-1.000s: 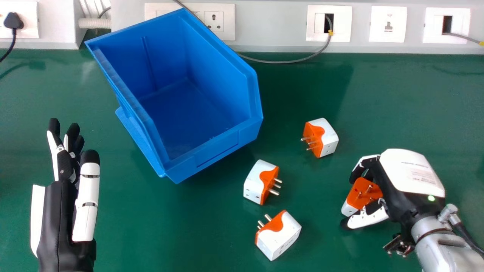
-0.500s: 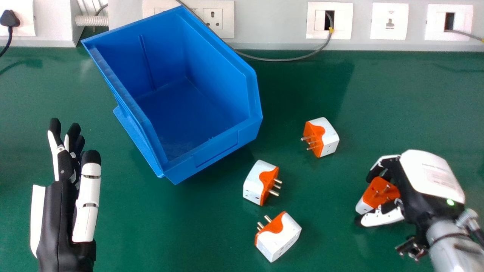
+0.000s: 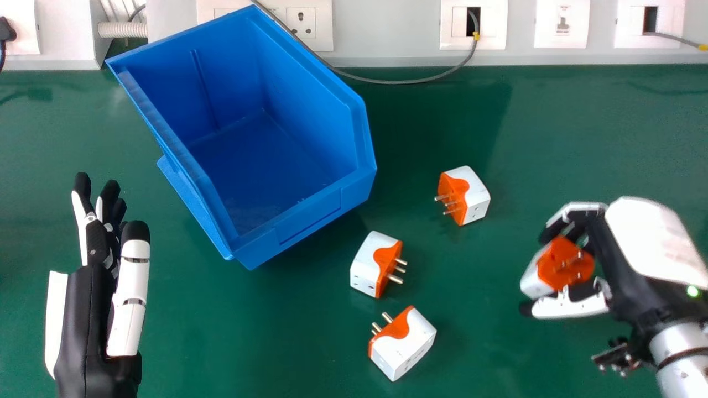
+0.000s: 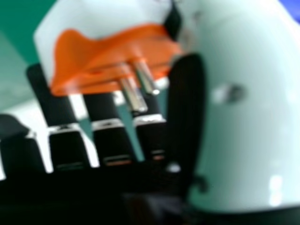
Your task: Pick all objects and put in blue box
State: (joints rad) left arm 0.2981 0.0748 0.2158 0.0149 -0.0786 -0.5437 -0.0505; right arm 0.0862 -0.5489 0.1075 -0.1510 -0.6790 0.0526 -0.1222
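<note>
In the head view my right hand (image 3: pixel 636 265) is at the right, fingers and thumb closed round a white and orange plug adapter (image 3: pixel 564 262), its pins toward the palm. In the right hand view the held adapter (image 4: pixel 117 56) lies between the fingers and thumb of my right hand (image 4: pixel 110 140). Several more adapters lie on the green table: one (image 3: pixel 474 193) right of the blue box, one (image 3: pixel 368 262) near its front corner, one (image 3: pixel 406 345) nearer me. The blue box (image 3: pixel 310 215) holds nothing visible. My left hand (image 3: pixel 91 320) rests at the left, fingers straight.
Wall sockets (image 3: pixel 473 25) line the back edge of the green table (image 3: pixel 581 138). A grey cable (image 3: pixel 409 81) loops down onto the table behind the box, running along the box's back edge.
My right hand has moved right and slightly toward the back with the adapter held. The head view has shifted a little, so box and loose adapters appear slightly displaced. The left hand stays still.
</note>
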